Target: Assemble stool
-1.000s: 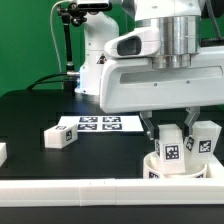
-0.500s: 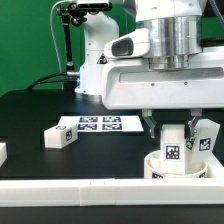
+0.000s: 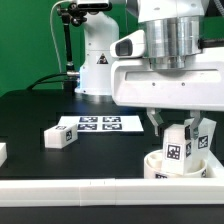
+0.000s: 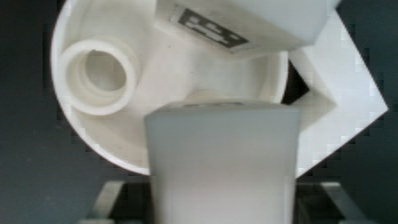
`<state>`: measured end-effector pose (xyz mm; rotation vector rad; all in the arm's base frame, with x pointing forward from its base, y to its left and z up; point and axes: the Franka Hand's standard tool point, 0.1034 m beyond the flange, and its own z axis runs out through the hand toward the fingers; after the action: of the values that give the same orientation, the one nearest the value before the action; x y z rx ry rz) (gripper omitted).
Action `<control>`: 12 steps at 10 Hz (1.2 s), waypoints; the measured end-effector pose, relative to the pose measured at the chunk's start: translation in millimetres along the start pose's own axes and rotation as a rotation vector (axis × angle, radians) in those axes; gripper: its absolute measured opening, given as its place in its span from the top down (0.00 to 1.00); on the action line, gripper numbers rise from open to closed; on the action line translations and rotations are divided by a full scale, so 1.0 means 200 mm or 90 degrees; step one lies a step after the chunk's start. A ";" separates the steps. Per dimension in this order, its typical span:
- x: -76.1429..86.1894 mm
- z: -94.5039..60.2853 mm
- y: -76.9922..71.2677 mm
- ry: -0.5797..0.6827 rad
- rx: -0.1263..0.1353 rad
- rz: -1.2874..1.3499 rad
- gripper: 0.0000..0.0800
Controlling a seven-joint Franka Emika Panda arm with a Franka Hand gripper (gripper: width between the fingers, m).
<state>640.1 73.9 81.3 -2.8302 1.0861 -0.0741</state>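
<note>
A short white plastic block leg stands upright, long axis vertical, its black-and-white tag facing the exterior camera, pinched directly between the jaws, which are drawn in narrow on its sides; its lower end sits within the rim of the thick round white disc seat, which lies near the front of the black bench toward the exterior view's right. The wrist view shows the same leg straight below the arm, with the seat and one of its round sockets just beyond, so the coming move appears to be to keep turning the leg, screwing that lower end into its socket. A second white block leg stands close behind on the exterior view's right; a third white block leg lies loose well off to the left, beside the marker board; a long white border rail runs along the front. Against the frames a second ago, arm and held leg have slid slightly to the exterior view's right, closing on the standing leg; the grip is unchanged.
</note>
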 end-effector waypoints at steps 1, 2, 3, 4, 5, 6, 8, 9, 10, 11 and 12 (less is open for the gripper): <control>0.00 0.00 0.00 -0.003 0.003 0.045 0.58; 0.00 0.00 0.00 -0.004 0.004 0.079 0.58; -0.01 0.00 -0.01 -0.006 0.007 0.114 0.58; -0.01 0.00 -0.01 -0.008 0.008 0.136 0.58; -0.02 0.00 -0.02 -0.012 0.012 0.191 0.58; -0.02 0.00 -0.02 -0.014 0.013 0.218 0.58; -0.03 0.01 -0.03 -0.027 0.024 0.357 0.58; -0.03 0.01 -0.03 -0.027 0.026 0.400 0.58; -0.05 0.01 -0.04 -0.032 0.026 0.466 0.58; -0.06 0.01 -0.05 -0.035 0.026 0.504 0.58; -0.07 0.02 -0.06 -0.041 0.026 0.568 0.58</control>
<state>637.0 92.2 79.4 -2.0387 2.1492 0.0698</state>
